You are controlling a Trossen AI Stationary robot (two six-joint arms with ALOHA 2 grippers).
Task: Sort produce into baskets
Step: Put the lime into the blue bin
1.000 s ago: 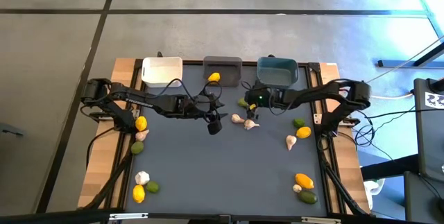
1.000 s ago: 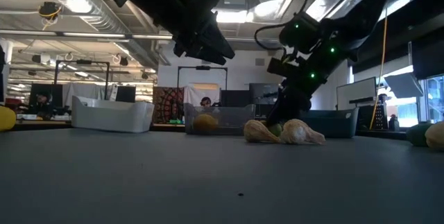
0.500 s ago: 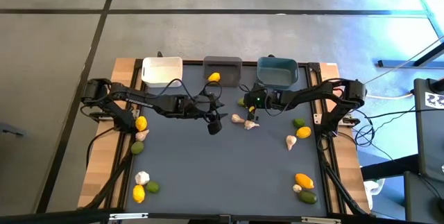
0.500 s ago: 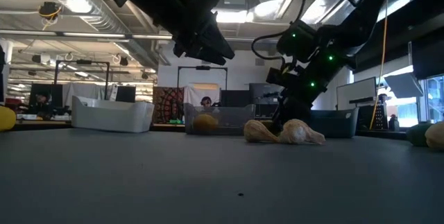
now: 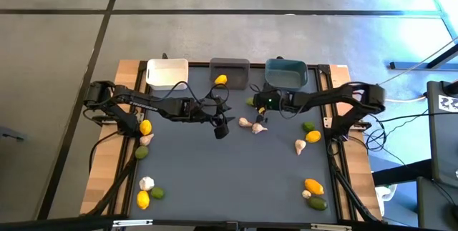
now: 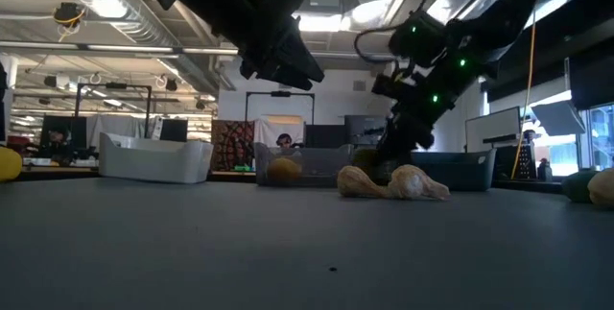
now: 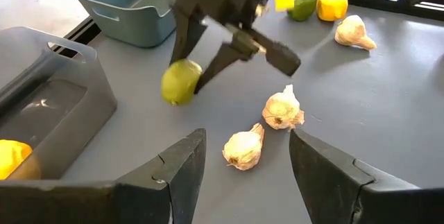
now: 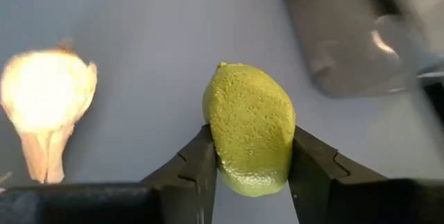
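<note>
My right gripper [image 5: 253,104] is shut on a green lime [image 8: 250,130] just above the table in front of the dark grey basket [image 5: 230,66] and the teal basket [image 5: 286,74]. A lemon [image 5: 220,80] lies in the grey basket. The white basket [image 5: 167,74] stands to its left. Two garlic bulbs [image 5: 245,122] [image 5: 259,127] lie on the mat just nearer than the lime. My left gripper [image 5: 222,128] hangs open above the mat, left of the bulbs, with nothing between its fingers [image 7: 184,161]. My right gripper pinches the lime's two long sides [image 8: 216,137] between its two fingers [image 8: 201,165]. The fingers slant down from the table's right and lie along the lime, with its tip sticking out past them. The lime hangs just above the mat.
More produce lies along the mat's edges: a lemon [image 5: 145,126], garlic and a lime at the left, three pieces at the near left [image 5: 146,184], a lime [image 5: 308,126], lemon and garlic at the right, three more at the near right [image 5: 313,186]. The mat's middle is bare.
My right gripper has taken hold of the lime next to the garlic bulbs. In the low view the lime now sits a little higher and farther left than before. My left gripper has kept still.
</note>
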